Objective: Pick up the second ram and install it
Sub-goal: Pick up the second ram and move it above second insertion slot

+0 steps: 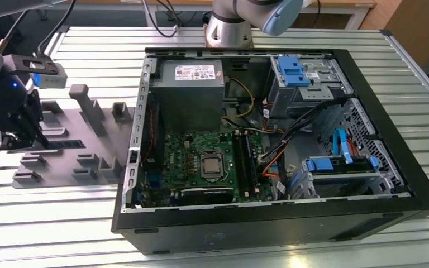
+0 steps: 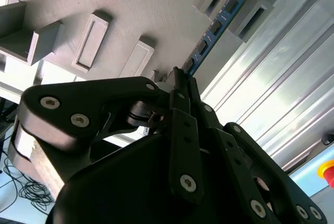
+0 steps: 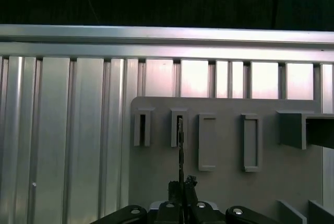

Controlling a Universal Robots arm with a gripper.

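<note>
At the exterior view's left, over the grey holder tray (image 3: 156,182), the gripper (image 3: 181,183) has its fingers (image 2: 180,85) clenched on one end of the second ram (image 2: 215,28), which stands on edge there, probably a light, stiff, fragile board best held by its edges, well apart from the computer case (image 1: 274,226).

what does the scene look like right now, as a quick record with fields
gripper: shut on one end of the second ram
second ram: dark blue, on edge, other end between two blocks of the holder tray
holder tray: grey, on the slatted table, at the exterior view's left of the computer case
computer case: open, motherboard showing
install: not yet done
</note>
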